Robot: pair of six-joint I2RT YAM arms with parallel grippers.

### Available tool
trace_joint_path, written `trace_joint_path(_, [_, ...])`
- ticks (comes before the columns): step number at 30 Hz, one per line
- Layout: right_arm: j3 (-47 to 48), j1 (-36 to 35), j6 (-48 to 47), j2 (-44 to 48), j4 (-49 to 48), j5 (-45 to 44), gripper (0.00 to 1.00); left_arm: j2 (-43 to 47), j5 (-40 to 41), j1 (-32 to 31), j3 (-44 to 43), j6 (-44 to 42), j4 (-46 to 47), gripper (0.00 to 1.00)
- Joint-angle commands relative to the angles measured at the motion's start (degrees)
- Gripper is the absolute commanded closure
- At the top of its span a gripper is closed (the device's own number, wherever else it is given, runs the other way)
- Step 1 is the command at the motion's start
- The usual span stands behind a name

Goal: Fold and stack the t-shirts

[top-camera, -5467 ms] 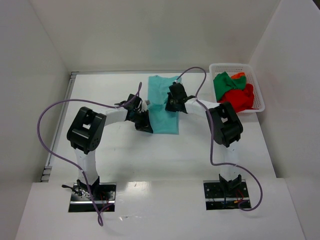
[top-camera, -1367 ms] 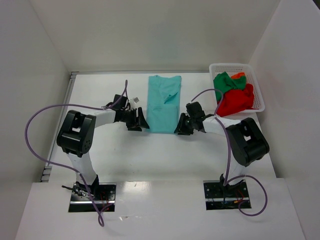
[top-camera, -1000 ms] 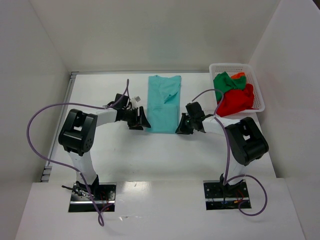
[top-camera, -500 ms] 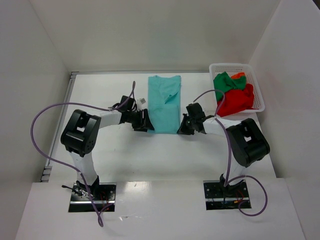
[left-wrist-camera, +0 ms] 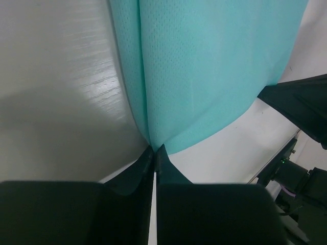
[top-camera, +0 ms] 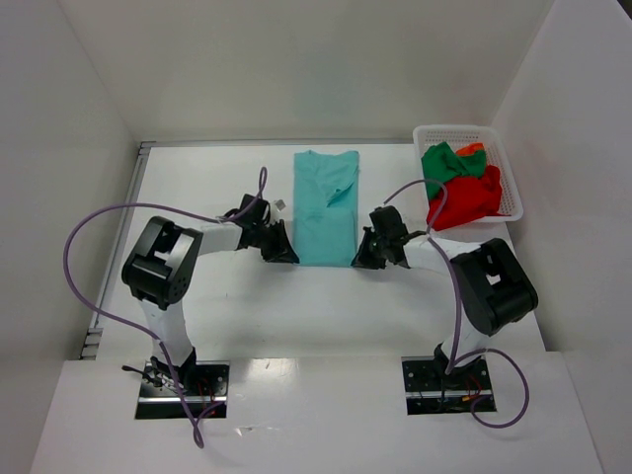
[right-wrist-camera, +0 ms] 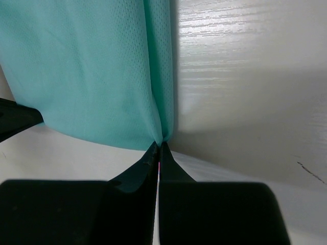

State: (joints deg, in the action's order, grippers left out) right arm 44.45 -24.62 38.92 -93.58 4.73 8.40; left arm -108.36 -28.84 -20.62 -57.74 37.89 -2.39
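On the desk (top-camera: 207, 188) the teal t-shirt (top-camera: 326, 212) lies as a long strip at centre; at 2 o'clock the white basket (top-camera: 452, 128) holds green, red and orange t-shirts (top-camera: 459, 188). The left fingers (left-wrist-camera: 134, 171) pinch the teal strip's 7 o'clock corner, and the right fingers (right-wrist-camera: 176, 171) pinch its 5 o'clock corner.

The teal t-shirt (top-camera: 326, 207) lies flat at the middle of the bench (top-camera: 217, 188), folded into a long narrow strip. The green t-shirt (top-camera: 446, 162), red t-shirt (top-camera: 466, 197) and orange t-shirt (top-camera: 472, 149) sit crumpled in the far-right basket (top-camera: 452, 128).
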Motion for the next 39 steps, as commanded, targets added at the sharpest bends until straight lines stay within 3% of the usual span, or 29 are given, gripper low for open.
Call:
trace_joint_path(1, [-1.12, -0.78, -0.77, 3.66, 0.54, -1.37, 1.00, -2.56, 5.55, -1.09, 2.36, -1.33, -3.67, 1.00])
trace_joint_path(12, [-4.63, -5.61, 3.88, 10.08, 2.30, -4.10, 1.00, 7.88, 6.69, -6.35, 7.54, -0.01, -8.94, 1.00])
trace_joint_path(19, [-8.50, -6.84, 6.25, 21.14, 8.27, -5.24, 1.00, 16.23, 9.33, -11.89, 10.44, 3.67, -14.38, 1.00])
trace_joint_path(26, [-8.86, -7.37, 7.40, 34.42, 15.56, -5.15, 1.00, 28.71, 11.00, -12.95, 8.88, 6.58, -22.29, 1.00])
trace_joint_path(39, [2.65, -7.37, 4.34, 31.10, 17.86, -6.99, 1.00, 33.12, 11.00, -10.32, 0.79, 7.73, -26.52, 1.00])
